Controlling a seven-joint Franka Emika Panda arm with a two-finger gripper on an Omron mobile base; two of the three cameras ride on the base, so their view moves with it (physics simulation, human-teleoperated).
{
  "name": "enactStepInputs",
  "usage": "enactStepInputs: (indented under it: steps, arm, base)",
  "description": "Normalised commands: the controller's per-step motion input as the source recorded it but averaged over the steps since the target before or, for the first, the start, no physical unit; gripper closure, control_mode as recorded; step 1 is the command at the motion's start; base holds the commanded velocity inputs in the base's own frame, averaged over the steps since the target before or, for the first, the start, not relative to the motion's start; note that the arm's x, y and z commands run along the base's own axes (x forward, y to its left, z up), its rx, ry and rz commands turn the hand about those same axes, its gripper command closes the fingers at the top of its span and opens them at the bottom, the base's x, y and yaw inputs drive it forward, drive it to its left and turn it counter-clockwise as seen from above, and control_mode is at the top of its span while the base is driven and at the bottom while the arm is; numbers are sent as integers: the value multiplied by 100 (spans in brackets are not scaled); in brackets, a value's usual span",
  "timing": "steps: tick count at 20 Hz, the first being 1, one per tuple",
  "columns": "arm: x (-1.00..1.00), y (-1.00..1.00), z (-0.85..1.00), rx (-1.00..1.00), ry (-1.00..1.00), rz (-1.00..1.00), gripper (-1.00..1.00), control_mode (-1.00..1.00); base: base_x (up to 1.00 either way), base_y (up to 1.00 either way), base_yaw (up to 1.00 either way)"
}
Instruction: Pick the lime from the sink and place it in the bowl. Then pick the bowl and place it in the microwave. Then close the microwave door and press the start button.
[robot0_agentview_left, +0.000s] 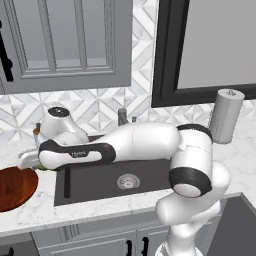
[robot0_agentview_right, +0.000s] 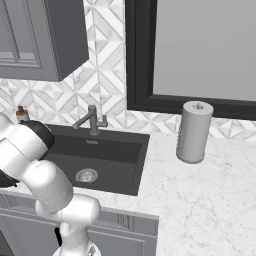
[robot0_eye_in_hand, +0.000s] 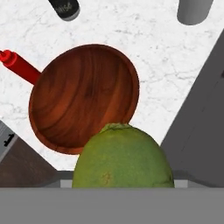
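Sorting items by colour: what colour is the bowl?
Reddish-brown, with dark wood grain: the wide shallow wooden bowl, clearest in the hand view.

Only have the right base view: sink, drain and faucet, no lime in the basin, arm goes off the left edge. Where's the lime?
Observer: In the gripper. In the hand view the lime sits right up against the camera, clear of the sink.
Operator: Where's the bowl?
Observer: On the marble counter just left of the sink. The bowl has nothing in it.
Operator: Lime over it?
Observer: Only partly. In the hand view the lime overlaps the bowl's near rim, and the bowl's middle lies further out. I'd guess it needs a bit more travel before release.
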Motion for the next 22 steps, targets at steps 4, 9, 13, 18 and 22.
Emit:
enactStepInputs:
  steps: [4, 9, 13, 18, 22]
  arm:
    - [10, 63, -39, -7, 1, -3, 100, -100]
    - [14, 62, -14, -10, 4, -6, 100, -100]
    - [3, 53, 1, -12, 14, -6, 100, -100]
    - [0, 42, 43, -7, 7, 0, 100, -100]
    - [6, 35, 8, -11, 12, -5, 100, -100]
  base:
    - [0, 0, 0]
    - [0, 0, 0]
    - [0, 0, 0]
    - [0, 0, 0]
    - [0, 0, 0]
